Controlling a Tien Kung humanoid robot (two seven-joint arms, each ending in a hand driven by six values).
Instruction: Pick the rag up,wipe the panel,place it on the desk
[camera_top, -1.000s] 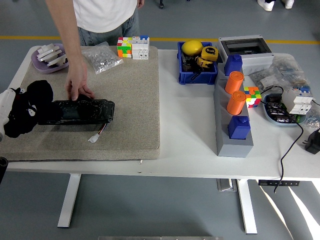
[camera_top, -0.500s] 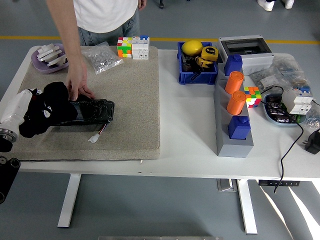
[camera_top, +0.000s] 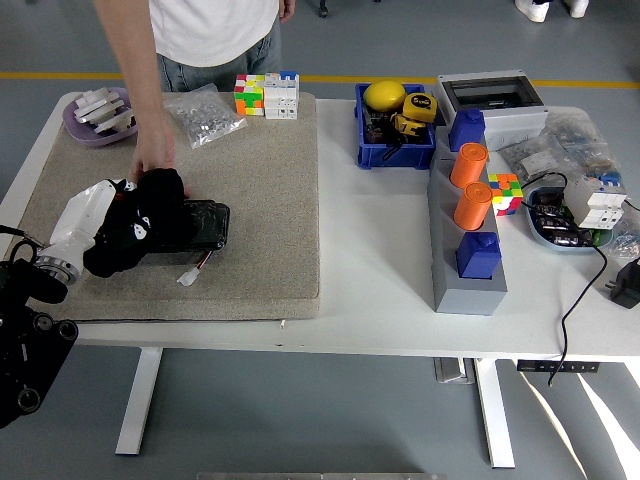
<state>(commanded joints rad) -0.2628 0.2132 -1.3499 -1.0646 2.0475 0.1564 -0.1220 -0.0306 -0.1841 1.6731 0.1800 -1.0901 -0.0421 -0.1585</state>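
Observation:
The black panel (camera_top: 196, 225) lies on the beige mat (camera_top: 260, 190) at the left of the table. My left hand (camera_top: 140, 225) is shut on a black rag (camera_top: 150, 210) and presses it on the panel's left and middle part, hiding that part. A person's hand (camera_top: 153, 160) rests at the panel's far edge, just behind the rag. My right hand is out of view.
A purple dish (camera_top: 98, 118) with white parts, a clear bag (camera_top: 203, 115) and cube puzzles (camera_top: 265, 95) stand along the mat's far edge. A blue bin (camera_top: 395, 150), a grey rack (camera_top: 467, 240) with orange and blue pieces, a tray and cables fill the right side.
My left hand has slid to the right with the rag, from the panel's left end onto its middle. The person's hand has stayed at the panel's far edge.

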